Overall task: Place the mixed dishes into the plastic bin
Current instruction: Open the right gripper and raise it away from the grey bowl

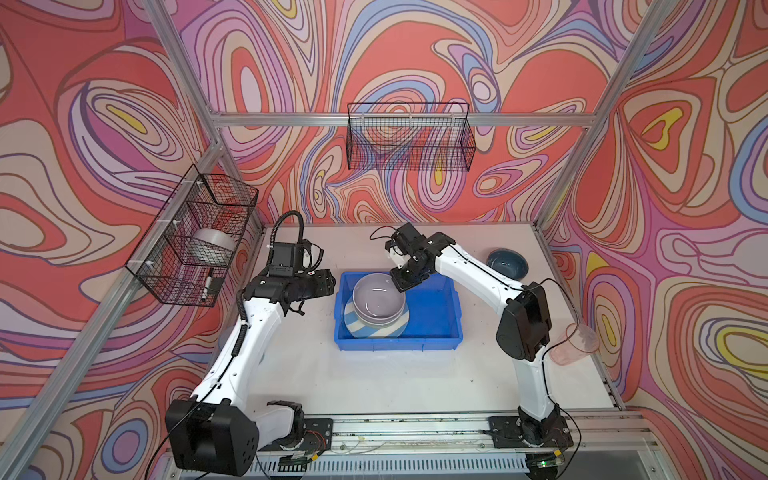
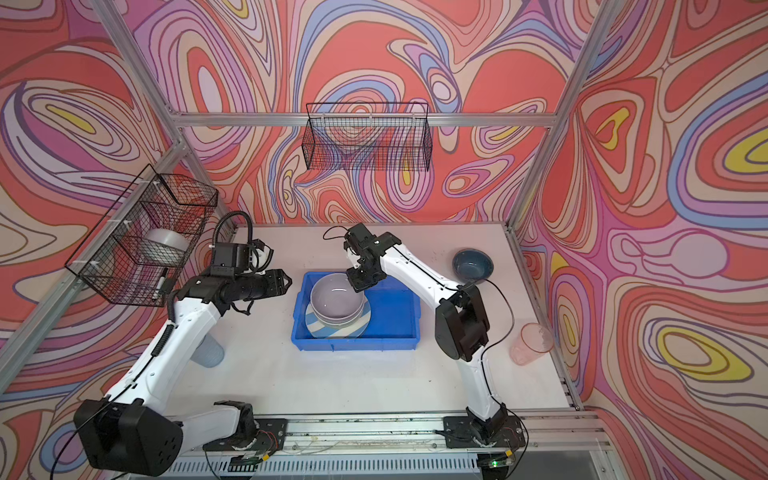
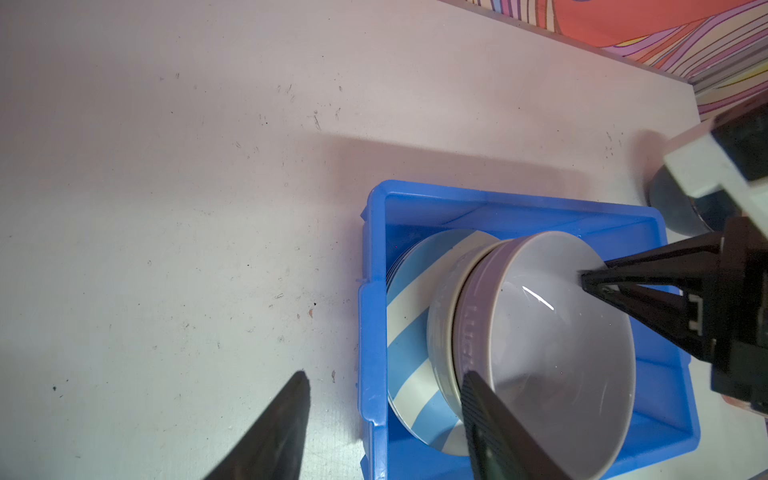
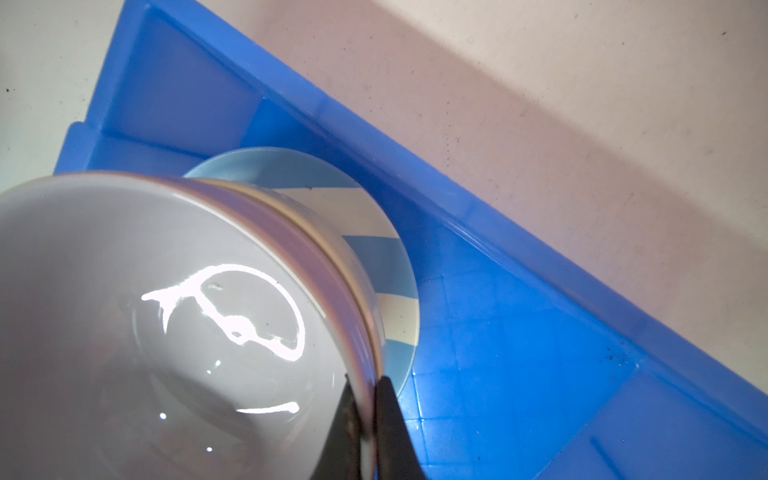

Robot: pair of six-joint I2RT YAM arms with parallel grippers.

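- Blue plastic bin (image 1: 432, 309) sits near the middle of the desk (image 1: 374, 386), and in both top views we find its right half bare.
- Lying flat in the bin's left half is a blue-and-white striped plate (image 1: 358, 329), which reaches close to the left and near walls.
- On that plate stands a paler bowl (image 3: 440, 328), with a lilac bowl (image 1: 376, 299) nested inside it, rim a little higher.
- Our right hand (image 4: 363, 388) is clamped on the lilac bowl's rim at its far right side. In the right wrist view we see one finger inside the bowl and the other outside, with the rim pinched between them.
- Our left hand (image 1: 328, 280) hovers just beside the bin's left wall, near the far left corner. Its fingers (image 3: 291, 415) are apart, with nothing held between them.
- We see a teal bowl (image 1: 507, 264) upright on the desk near the far right corner, well apart from the bin.
- At the desk's right edge is a pink tumbler (image 1: 575, 343); we cannot tell whether it stands straight or leans.
- Near the left edge, a blue tumbler (image 2: 210, 351) is partly hidden under the left arm.
- Off the desk, a wire basket (image 1: 178, 266) on the left wall holds a white roll (image 1: 212, 245).
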